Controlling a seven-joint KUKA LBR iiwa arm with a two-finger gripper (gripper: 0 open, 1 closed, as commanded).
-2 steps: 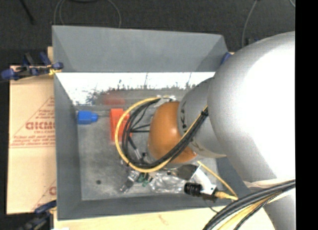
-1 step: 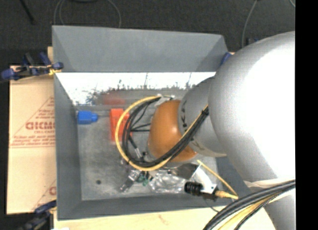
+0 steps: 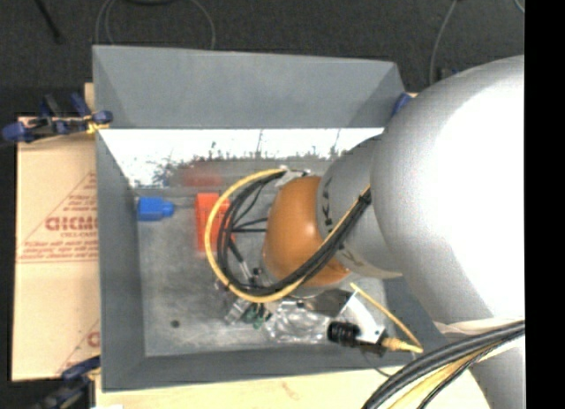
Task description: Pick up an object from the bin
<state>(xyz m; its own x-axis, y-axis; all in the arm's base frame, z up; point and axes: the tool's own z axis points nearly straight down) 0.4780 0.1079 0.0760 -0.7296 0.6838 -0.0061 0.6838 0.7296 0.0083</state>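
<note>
Gripper [image 3: 250, 308] sits low in the bin [image 3: 119, 257], front-centre, beside a clear wrapper [image 3: 291, 323]. Can't tell if it's open or shut. Pick looks not yet done. Blue piece [image 3: 154, 208] and orange block [image 3: 207, 213] lie close together, left.

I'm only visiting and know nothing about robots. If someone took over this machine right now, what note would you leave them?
Claw: low in the bin, under the arm's orange wrist cover; whether it is open or shut cannot be told.
Things: blue piece at the left, orange block beside the cables, heap of clear and white bits near the claw.
Done: the arm is down in the bin.
Left: nothing is seen lifted, so the pick is not yet done.
</note>
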